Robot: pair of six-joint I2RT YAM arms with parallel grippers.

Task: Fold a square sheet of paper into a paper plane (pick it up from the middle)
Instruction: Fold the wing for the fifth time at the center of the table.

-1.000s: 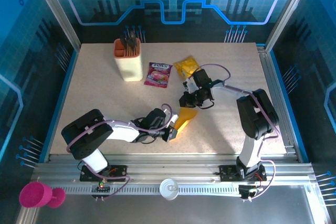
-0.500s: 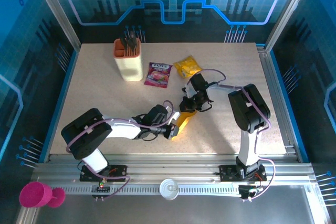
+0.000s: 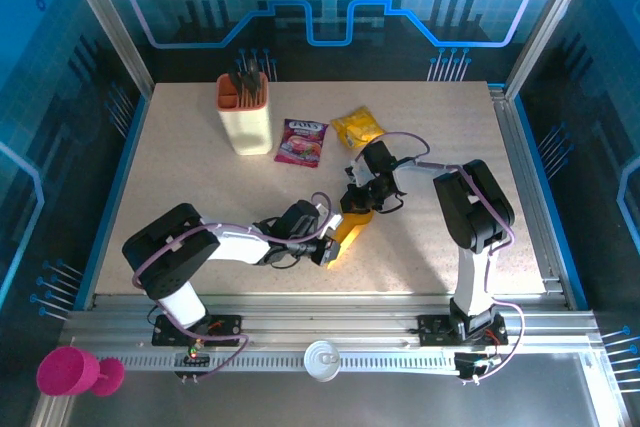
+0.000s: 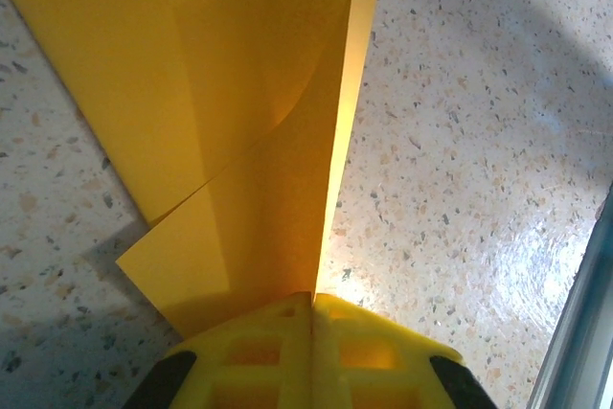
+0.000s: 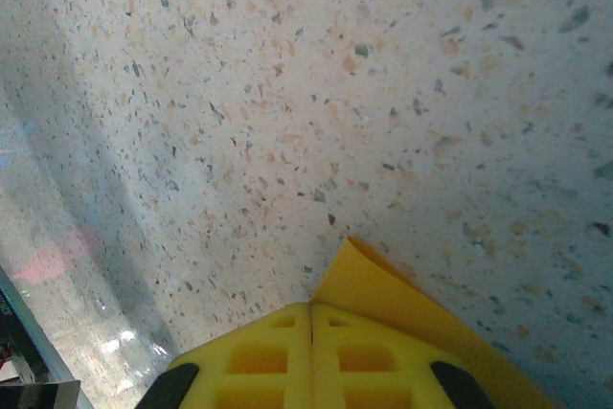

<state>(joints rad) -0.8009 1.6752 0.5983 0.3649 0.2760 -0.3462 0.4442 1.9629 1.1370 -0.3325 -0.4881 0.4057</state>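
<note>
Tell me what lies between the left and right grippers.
The square sheet of paper, creased, spans from left gripper to right gripper, both shut on it; top view.

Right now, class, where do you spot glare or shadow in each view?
Left wrist view: glare on the table lower right, and the paper throws a shadow lower left. Right wrist view: a shadow band crosses the left side, with glare beneath it. Top external view: blue-tinted walls.

Speckled table (image 3: 180, 182) — holder (image 3: 247, 125), purple packet (image 3: 303, 141), yellow packet (image 3: 357, 127)
</note>
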